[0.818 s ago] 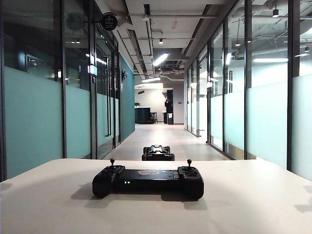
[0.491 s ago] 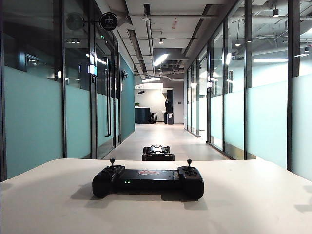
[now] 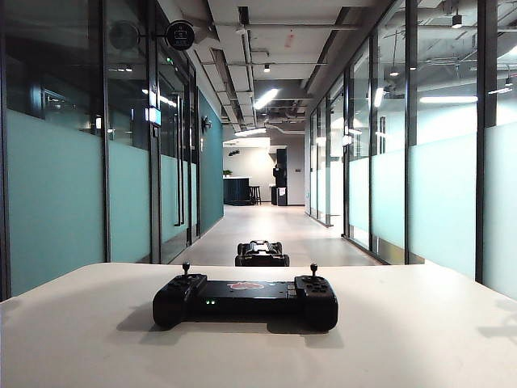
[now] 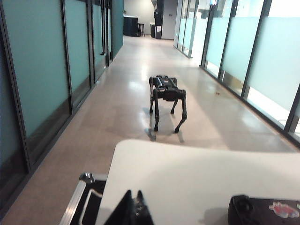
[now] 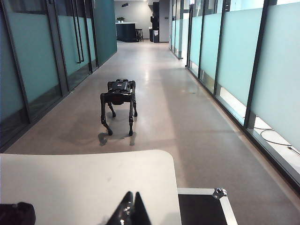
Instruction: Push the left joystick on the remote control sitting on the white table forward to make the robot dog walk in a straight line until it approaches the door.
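Standing robot dog (image 4: 167, 96), grippers (image 5: 130, 206) apart.

The remote control (image 3: 245, 300), a wide black gamepad with bulging rounded ends, a red logo on its flat middle and small green lights lit, lies flat near the middle of the white surface (image 3: 404, 347), its long side across the exterior view. The left joystick (image 3: 186, 267), a short thin black stick with a round cap, stands upright and untouched. The robot dog (image 4: 167, 101), black with a low boxy body, stands on four thin legs on the corridor floor just beyond the surface's far edge.
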